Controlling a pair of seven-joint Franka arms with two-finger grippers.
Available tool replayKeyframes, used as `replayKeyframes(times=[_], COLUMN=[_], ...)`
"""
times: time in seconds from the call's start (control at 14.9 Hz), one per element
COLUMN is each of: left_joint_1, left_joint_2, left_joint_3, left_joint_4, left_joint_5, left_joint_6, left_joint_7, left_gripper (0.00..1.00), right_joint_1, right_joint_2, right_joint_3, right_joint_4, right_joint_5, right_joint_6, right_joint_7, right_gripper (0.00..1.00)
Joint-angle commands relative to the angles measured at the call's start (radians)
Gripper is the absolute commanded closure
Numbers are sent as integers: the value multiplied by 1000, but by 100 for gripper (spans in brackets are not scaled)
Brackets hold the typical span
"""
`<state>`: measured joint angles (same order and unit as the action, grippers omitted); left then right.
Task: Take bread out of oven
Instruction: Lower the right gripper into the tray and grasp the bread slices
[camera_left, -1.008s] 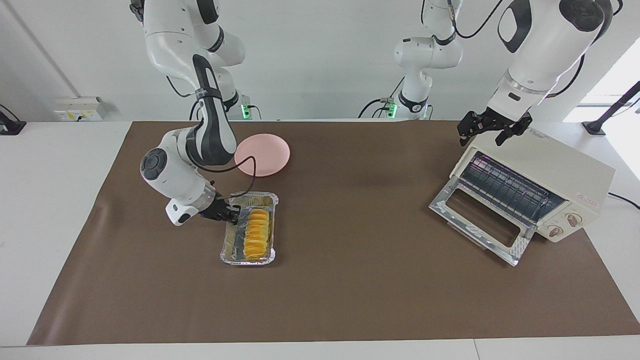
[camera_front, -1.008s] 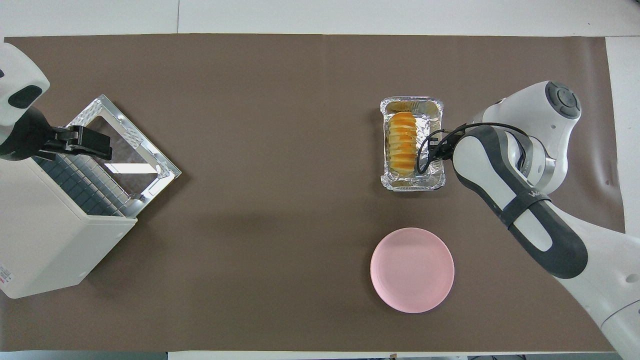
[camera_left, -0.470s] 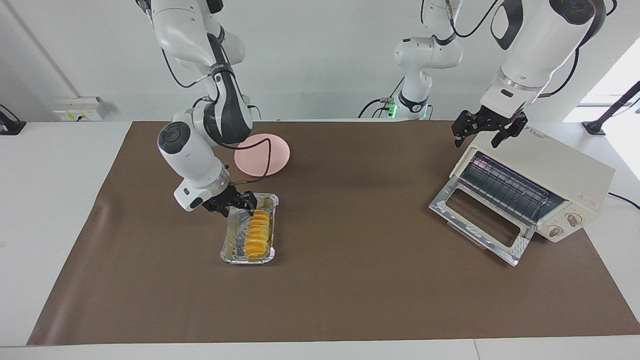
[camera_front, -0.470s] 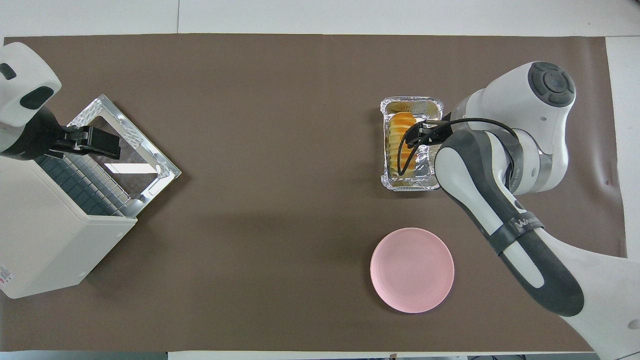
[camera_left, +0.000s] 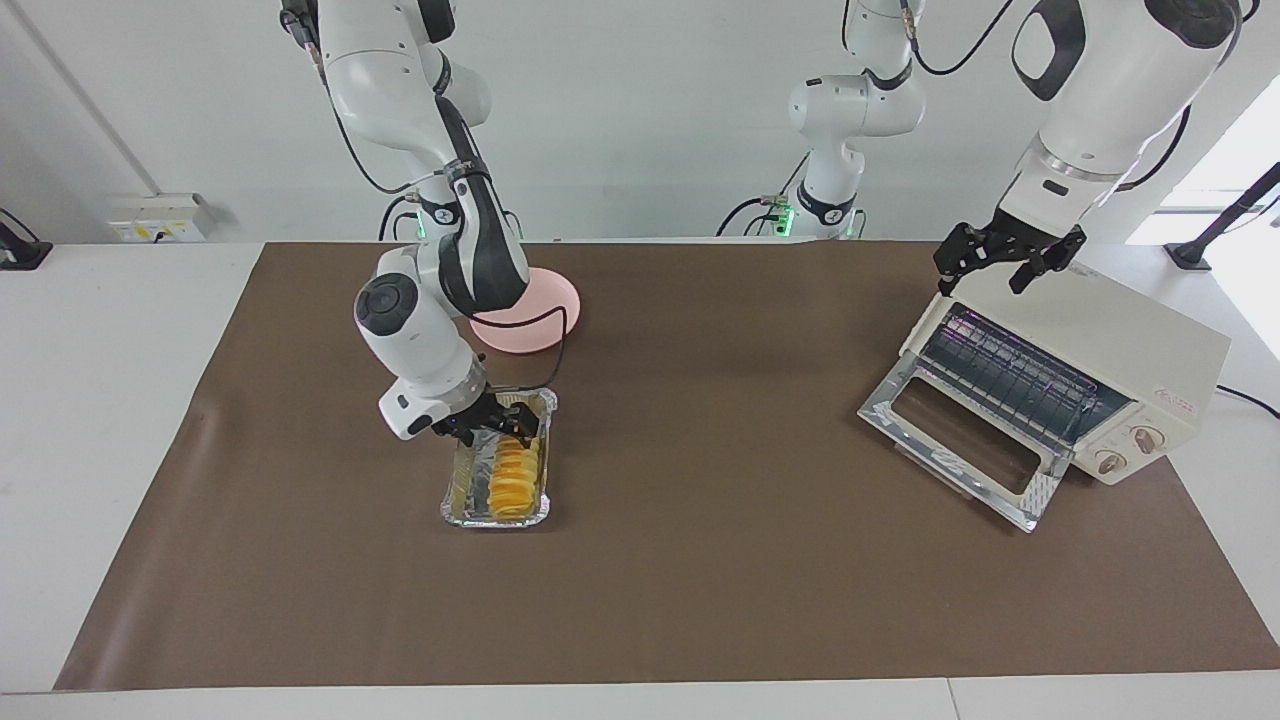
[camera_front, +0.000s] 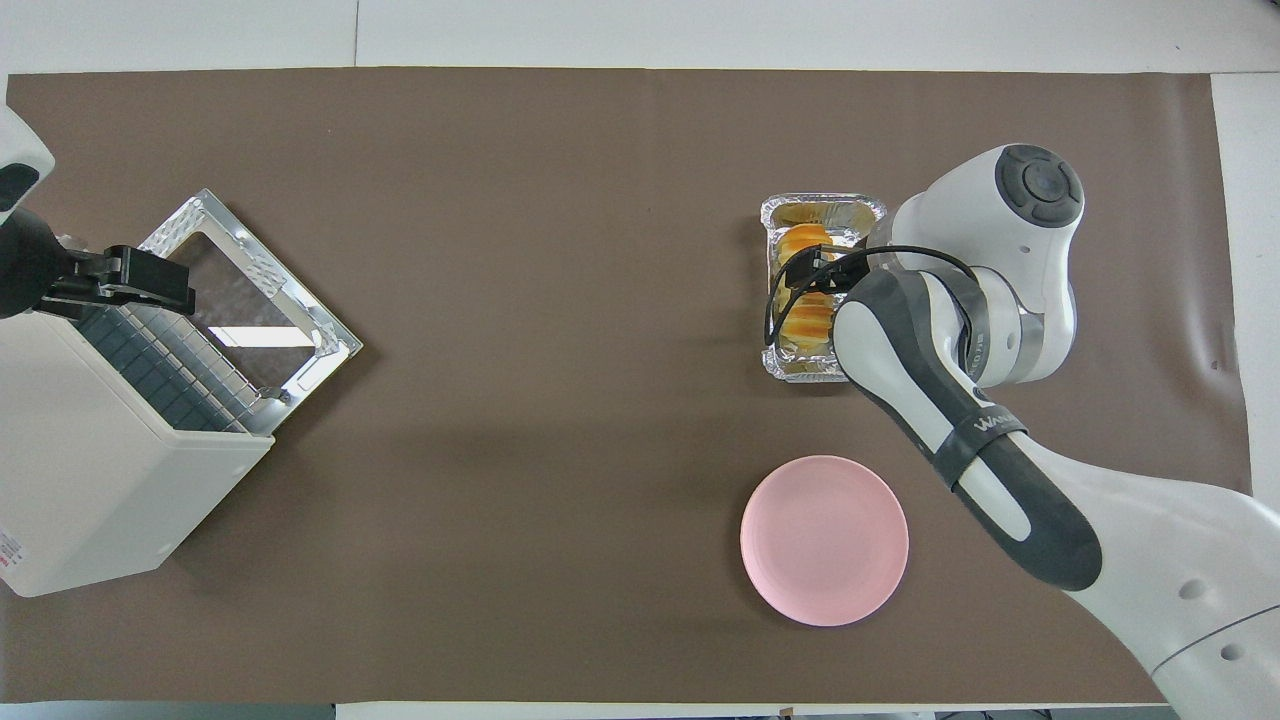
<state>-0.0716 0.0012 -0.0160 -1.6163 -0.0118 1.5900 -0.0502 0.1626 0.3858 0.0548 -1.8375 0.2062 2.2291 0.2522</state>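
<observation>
The bread (camera_left: 514, 472) lies in a foil tray (camera_left: 462, 488) on the worktop, well apart from the open oven (camera_left: 1075, 370) — right end effector (camera_left: 512, 421) wide above it, left end effector (camera_left: 1005, 258) wide over the oven.

The right hand (camera_left: 515, 422) hovered over the bread (camera_left: 513, 473), fingers spread, seemingly just clear of it. The loaf lay in the foil tray (camera_left: 455, 490) on the brown mat (camera_left: 700, 580), with the pink plate (camera_left: 545, 318) nearer the robots. At the other end of the worktop (camera_left: 100, 400), the left hand (camera_left: 1010, 258) hung open over the oven (camera_left: 1080, 370), whose door (camera_left: 960, 450) was dropped open.
</observation>
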Motion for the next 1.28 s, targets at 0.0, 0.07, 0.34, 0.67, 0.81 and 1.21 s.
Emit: replayKeyframes(times=[0.0,0.07,0.34,0.67,0.81,1.21], left_joint_1=[16,24,36,32,33,35], left_joint_2=[-10,-12,-17,-20,-23,-27], left_joint_3=[-4,-4,-4,-4,-4,-4], left_joint_4=[-16,-19,-30,-24,-20,-19], left_joint_5=[7,7,9,9,9,10], left_joint_6=[-45,-45,-38,-47,-45,-47], left_joint_7=[6,7,9,1,0,0], left_gripper=[0,0,0,0,0,0], right_joint_1=[-6,-5,-5,-8,-12,0], right_joint_2=[-7,-7,-7,-10,-18,-210], right_joint_3=[8,10,10,8,7,10], right_joint_4=[-40,-46,-55,-20,77,85], right_joint_5=[39,39,39,39,38,32], right_joint_6=[50,58,66,20,-119,-452], right_joint_7=[15,15,13,12,15,158], right_gripper=[6,14,69,100,100,100])
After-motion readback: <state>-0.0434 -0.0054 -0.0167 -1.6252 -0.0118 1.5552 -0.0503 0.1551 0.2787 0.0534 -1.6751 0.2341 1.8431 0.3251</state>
